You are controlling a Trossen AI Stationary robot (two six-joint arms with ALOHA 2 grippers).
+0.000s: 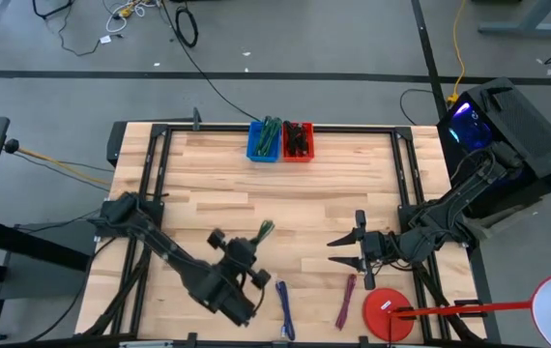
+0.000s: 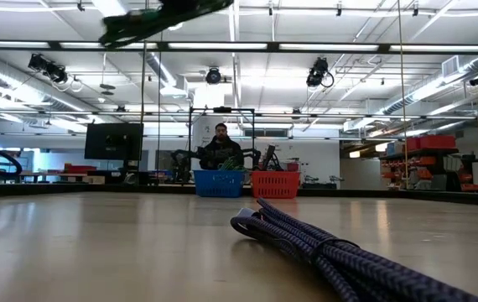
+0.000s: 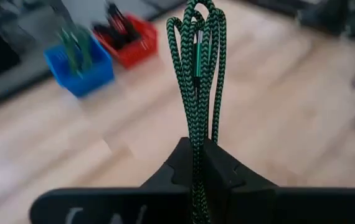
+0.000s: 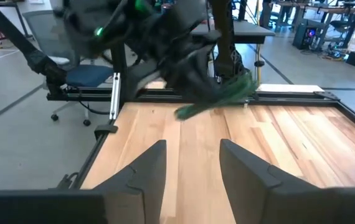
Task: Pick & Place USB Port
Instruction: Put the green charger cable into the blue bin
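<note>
While my left claw (image 3: 201, 163) squeezes green cable (image 3: 199, 74) tight, lifted off table: carry step. Next, take it to blue bin (image 1: 264, 141), drop inside. Right claw (image 1: 345, 251) open, waiting.

green braided usb cable (image 3: 200, 74), folded in loops, pinched in left gripper (image 3: 200, 163), lifted off table

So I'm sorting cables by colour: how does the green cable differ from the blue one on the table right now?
The green cable is clamped in the shut left gripper and lifted; the blue cable lies free on the table. The green one hangs as a long folded bundle, while the blue one lies stretched toward the table's near edge. Both are braided, coiled cables.
</note>
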